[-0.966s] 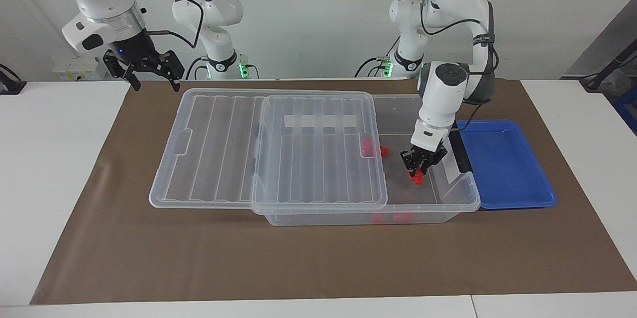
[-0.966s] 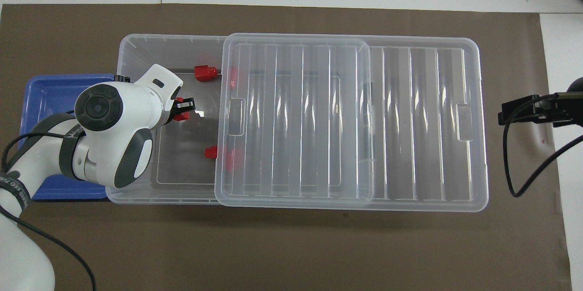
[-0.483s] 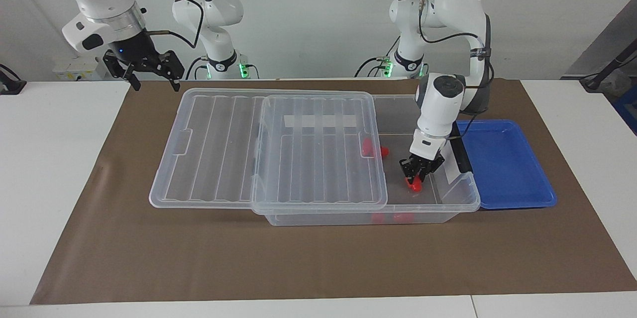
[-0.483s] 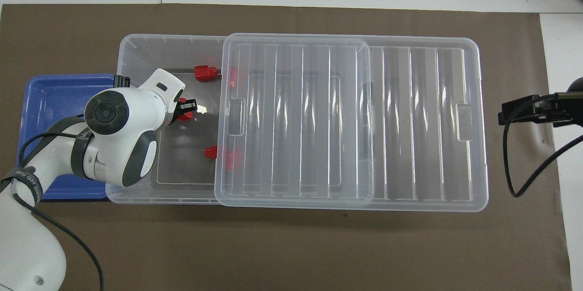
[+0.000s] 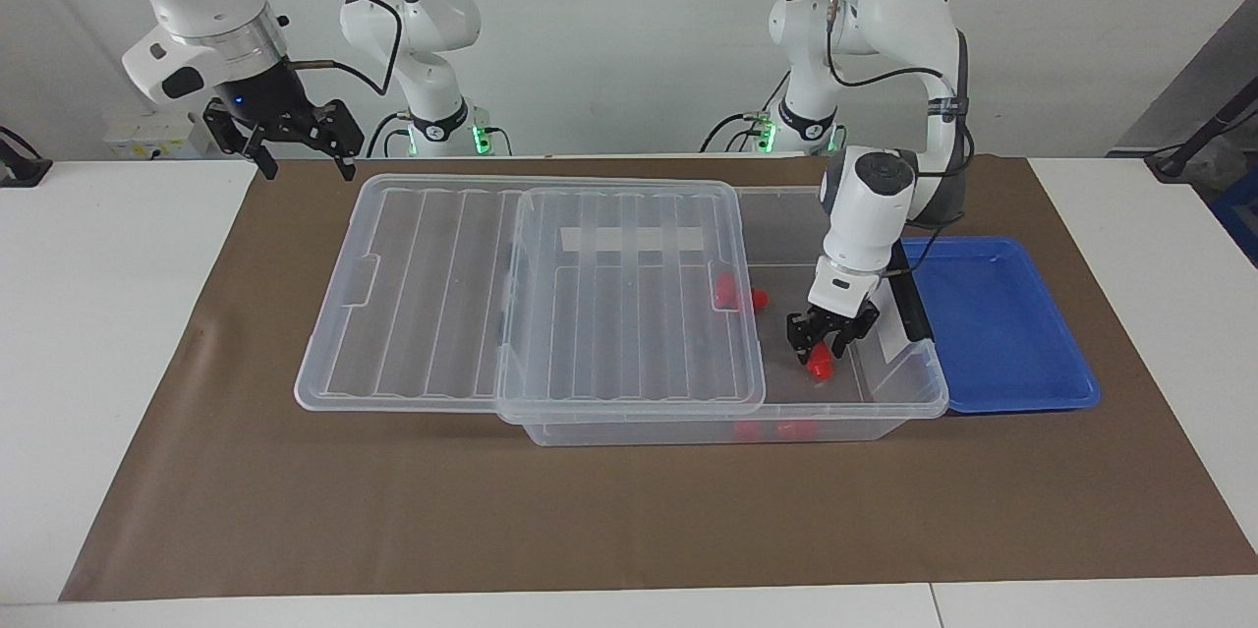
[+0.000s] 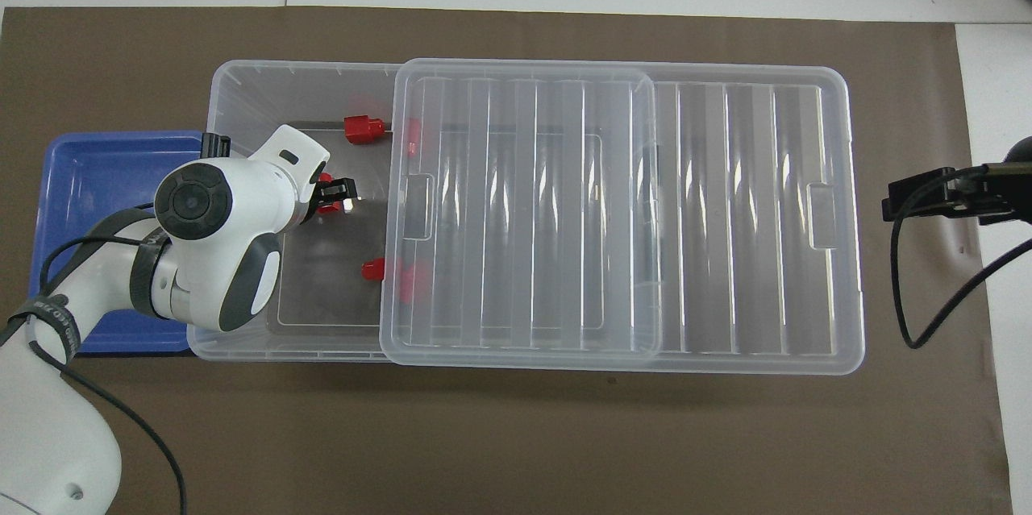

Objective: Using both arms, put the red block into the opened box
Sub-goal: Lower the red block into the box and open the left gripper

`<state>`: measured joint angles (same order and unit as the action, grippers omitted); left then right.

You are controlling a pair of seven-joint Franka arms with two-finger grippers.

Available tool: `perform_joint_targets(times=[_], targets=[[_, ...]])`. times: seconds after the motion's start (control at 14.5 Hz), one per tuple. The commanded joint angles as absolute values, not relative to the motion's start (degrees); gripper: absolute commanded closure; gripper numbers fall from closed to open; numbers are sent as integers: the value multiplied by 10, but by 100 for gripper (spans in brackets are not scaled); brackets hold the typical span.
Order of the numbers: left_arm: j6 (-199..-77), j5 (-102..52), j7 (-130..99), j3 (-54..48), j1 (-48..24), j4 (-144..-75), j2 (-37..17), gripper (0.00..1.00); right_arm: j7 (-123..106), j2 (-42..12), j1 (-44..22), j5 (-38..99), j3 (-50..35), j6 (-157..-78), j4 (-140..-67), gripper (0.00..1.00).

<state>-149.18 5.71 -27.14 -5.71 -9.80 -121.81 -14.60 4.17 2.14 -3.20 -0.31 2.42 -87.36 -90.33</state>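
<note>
Left gripper sits low inside the open end of the box, right of centre in the facing view. Its fingers look parted, with the red block just under the tips on the box floor; whether the tips touch the block I cannot tell. In the overhead view the left arm's white wrist covers most of the gripper, so only the black tips and a sliver of the block show.

Right gripper hangs at the upper left of the facing view, over the brown mat just off the lid's corner, fingers spread, holding nothing. In the overhead view it is cut off at the right edge.

The clear lid is slid toward the right arm's end, covering most of the box. Other red blocks are inside: one in the open, another at the lid's edge, and further red patches blurred through the ribbed plastic. Blue tray lies beside the box, partly hidden by the left arm in the overhead view.
</note>
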Motion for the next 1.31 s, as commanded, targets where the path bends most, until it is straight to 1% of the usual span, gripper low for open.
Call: perform_joint_targets(times=[0.0, 0.07, 0.21, 0.28, 0.34, 0.41, 0.55, 0.62, 0.69, 0.76, 0.83, 0.97, 1.03, 1.1, 1.17, 1.24], targets=[[-1504, 73, -280, -55, -97, -1224, -147, 0, 49, 28, -34, -1, 28, -874, -911, 13], [-1500, 73, -279, -55, -97, -1223, -146, 0, 49, 29, -33, -1, 28, -878, -917, 15], [-1471, 74, -279, -55, -99, -1216, -141, 0, 48, 39, -33, -1, 31, -908, -942, 15], [-1448, 74, -277, -55, -100, -1208, -135, 0, 48, 41, -33, -1, 32, -922, -952, 17], [-1416, 74, -276, -55, -104, -1197, -126, 0, 48, 41, -28, -1, 33, -933, -958, 25], [-1388, 74, -275, -56, -106, -1187, -116, 0, 48, 40, -21, -1, 32, -946, -964, 31], [-1328, 73, -275, -60, -108, -1161, -99, 0, 49, 40, -13, -1, 33, -975, -981, 53], [-1305, 73, -276, -62, -108, -1148, -90, 0, 48, 40, -2, -1, 32, -998, -997, 62], [-1277, 73, -275, -62, -108, -1136, -82, 0, 48, 40, 1, -1, 33, -1024, -1013, 62], [-1252, 72, -274, -62, -108, -1123, -76, 0, 49, 40, 3, -1, 32, -1050, -1029, 66], [-1231, 72, -273, -62, -108, -1114, -69, 0, 49, 38, 9, -1, 32, -1076, -1044, 68], [-1183, 72, -272, -62, -108, -1087, -59, 0, 51, 32, 14, -1, 33, -1121, -1064, 67], [-1153, 72, -272, -62, -108, -1068, -58, 0, 50, 22, 18, -1, 33, -1136, -1068, 72], [-1123, 72, -270, -63, -108, -1050, -54, 0, 48, 15, 18, -1, 33, -1143, -1070, 89], [-1098, 72, -267, -63, -108, -1035, -49, 0, 48, 9, 19, -1, 33, -1150, -1071, 100], [-1078, 72, -253, -62, -105, -1026, -41, 0, 49, 5, 19, -1, 33, -1167, -1077, 100]])
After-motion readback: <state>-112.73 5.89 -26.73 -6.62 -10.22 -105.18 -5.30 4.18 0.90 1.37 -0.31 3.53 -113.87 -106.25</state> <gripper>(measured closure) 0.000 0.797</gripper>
